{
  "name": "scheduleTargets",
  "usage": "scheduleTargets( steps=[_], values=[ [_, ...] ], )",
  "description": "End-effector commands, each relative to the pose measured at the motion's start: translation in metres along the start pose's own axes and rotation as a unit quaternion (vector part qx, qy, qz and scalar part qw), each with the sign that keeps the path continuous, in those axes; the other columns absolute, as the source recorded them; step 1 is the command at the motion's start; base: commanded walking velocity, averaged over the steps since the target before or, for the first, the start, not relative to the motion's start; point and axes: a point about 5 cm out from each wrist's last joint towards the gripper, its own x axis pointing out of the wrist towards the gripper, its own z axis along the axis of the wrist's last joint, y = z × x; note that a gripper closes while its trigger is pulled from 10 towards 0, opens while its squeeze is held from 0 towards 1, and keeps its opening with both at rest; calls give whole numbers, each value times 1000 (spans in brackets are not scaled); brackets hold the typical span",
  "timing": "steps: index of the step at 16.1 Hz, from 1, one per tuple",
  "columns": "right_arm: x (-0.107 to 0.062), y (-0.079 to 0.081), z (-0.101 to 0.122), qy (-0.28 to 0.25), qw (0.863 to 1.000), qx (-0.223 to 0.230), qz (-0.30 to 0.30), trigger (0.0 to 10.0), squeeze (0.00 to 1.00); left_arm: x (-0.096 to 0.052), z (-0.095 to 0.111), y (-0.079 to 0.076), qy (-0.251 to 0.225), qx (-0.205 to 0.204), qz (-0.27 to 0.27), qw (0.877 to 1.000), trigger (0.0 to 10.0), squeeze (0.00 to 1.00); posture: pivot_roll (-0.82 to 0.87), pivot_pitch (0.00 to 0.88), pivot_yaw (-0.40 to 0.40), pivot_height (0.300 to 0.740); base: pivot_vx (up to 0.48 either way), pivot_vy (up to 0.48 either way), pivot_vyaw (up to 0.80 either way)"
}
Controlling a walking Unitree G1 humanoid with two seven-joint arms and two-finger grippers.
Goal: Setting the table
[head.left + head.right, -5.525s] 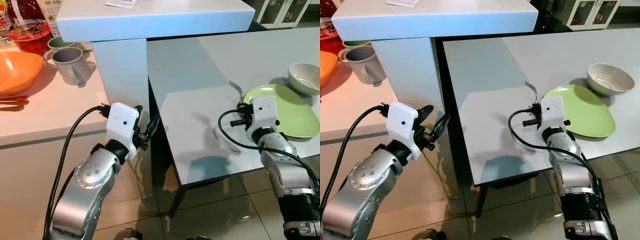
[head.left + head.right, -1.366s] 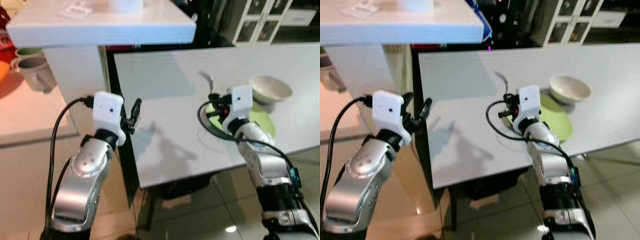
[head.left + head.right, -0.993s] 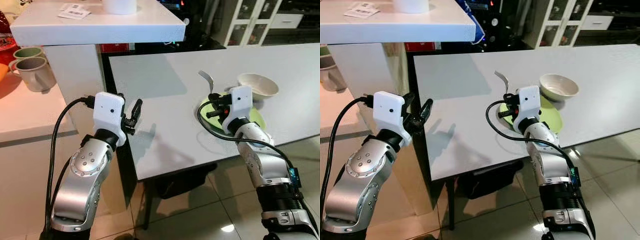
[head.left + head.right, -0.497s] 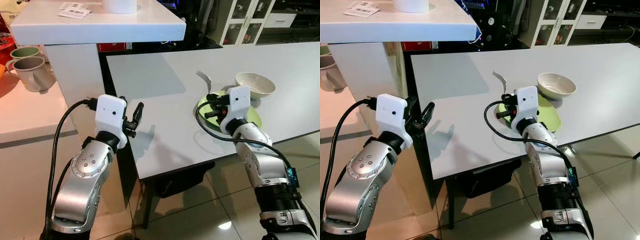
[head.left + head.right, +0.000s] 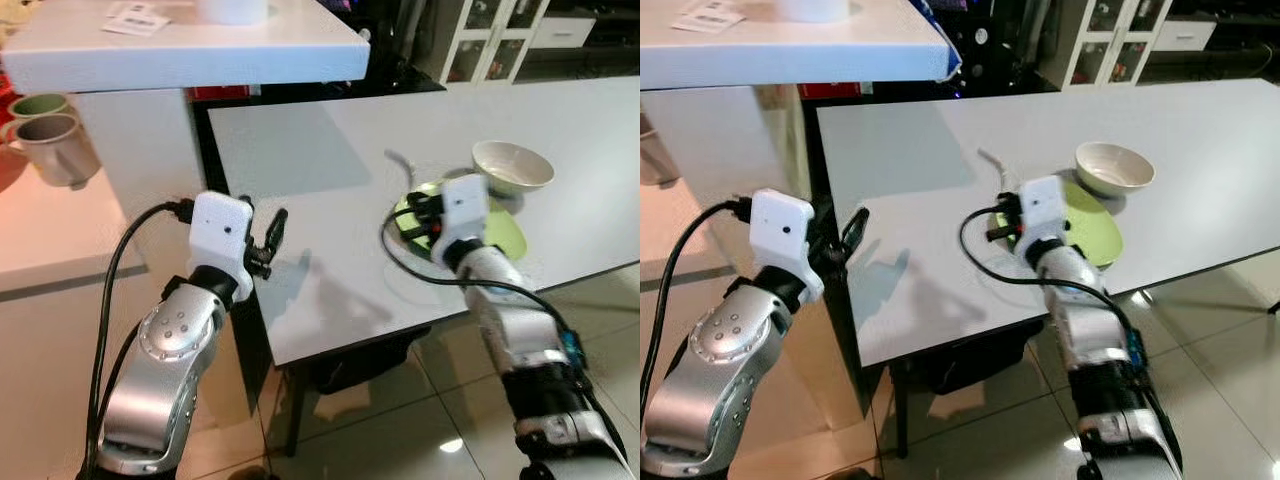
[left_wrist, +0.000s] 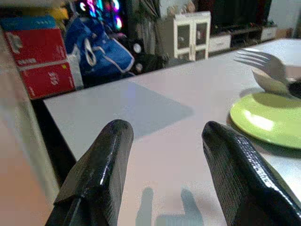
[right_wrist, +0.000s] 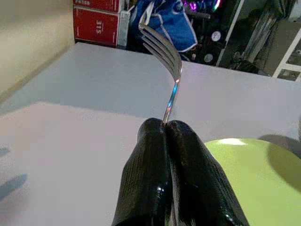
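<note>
The fork point(image 7: 165, 55) is pinched by its handle between the pressed-together fingers of the right gripper point(image 7: 168, 126), tines up, above the desk point(image 5: 320, 190) just beside the green plate point(image 5: 1092, 232). A white bowl point(image 5: 1115, 167) sits touching the plate's far edge. The left gripper point(image 6: 164, 141) hovers at the desk's near left edge, its 2 fingers spread with nothing between them. To the left, 2 mugs point(image 5: 45, 145) stand on a counter point(image 5: 60, 240) under a white shelf point(image 5: 190, 50).

I'm seeing a silver fork point(image 7: 165, 52) standing tines-up, pinched in my right claw point(image 7: 167, 126) just left of the green plate point(image 5: 1090, 232); white bowl point(image 5: 1114, 167) touching the plate's far edge.
</note>
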Motion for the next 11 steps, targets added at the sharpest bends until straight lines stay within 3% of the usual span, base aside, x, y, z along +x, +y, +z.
scheduleTargets(
  steps=[1, 5, 11],
  values=[
    [5, 1, 5, -8, 1000, -14, -1, 10000, 0, -2, 2, -6, 2, 3, -21, 1000, 10000, 0, 103, 44, -46, 740, 0, 0, 0],
    [20, 1, -6, 25, 999, -20, -36, 10000, 0, -16, -4, -18, 29, 18, -69, 997, 10000, 0, 136, 76, -65, 740, 0, 0, 0],
    [28, 17, -29, 62, 997, -7, -40, 10000, 0, -32, -3, -16, 48, 23, -69, 996, 10000, 0, 184, 116, -69, 740, 0, 0, 0]
  ],
)
